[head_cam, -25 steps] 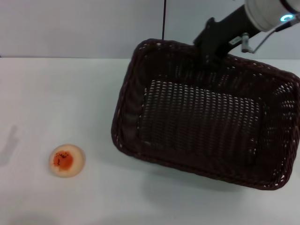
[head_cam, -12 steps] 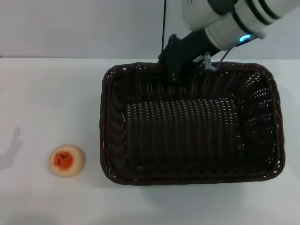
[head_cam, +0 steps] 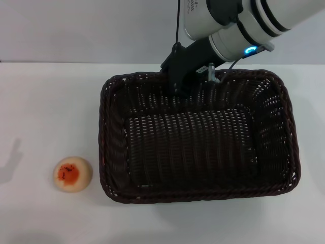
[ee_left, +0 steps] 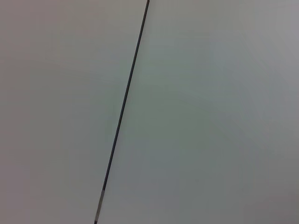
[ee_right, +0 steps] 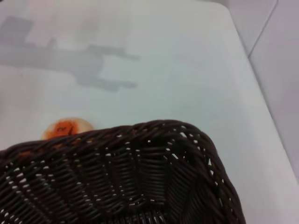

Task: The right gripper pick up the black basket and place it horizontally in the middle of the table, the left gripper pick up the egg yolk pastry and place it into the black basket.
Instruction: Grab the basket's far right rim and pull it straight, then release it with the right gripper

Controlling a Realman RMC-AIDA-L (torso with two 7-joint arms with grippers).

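Observation:
The black basket (head_cam: 203,195) lies flat and lengthwise across the middle of the white table (head_cam: 45,101), empty. My right gripper (head_cam: 183,90) is shut on the middle of its far rim, with the white arm and blue light ring above. The egg yolk pastry (head_cam: 72,173) sits on the table just left of the basket's front left corner, apart from it. In the right wrist view the basket's rim (ee_right: 140,133) fills the lower part and the pastry (ee_right: 65,128) peeks out behind it. My left gripper is out of view; the left wrist view shows only a pale wall.
A grey wall with a thin dark vertical line (head_cam: 178,20) stands behind the table. Bare tabletop lies to the left of the basket, around the pastry, and along the front edge.
The right gripper has swung the basket leftward and turned it from tilted to level and square on the table. The pastry has not moved.

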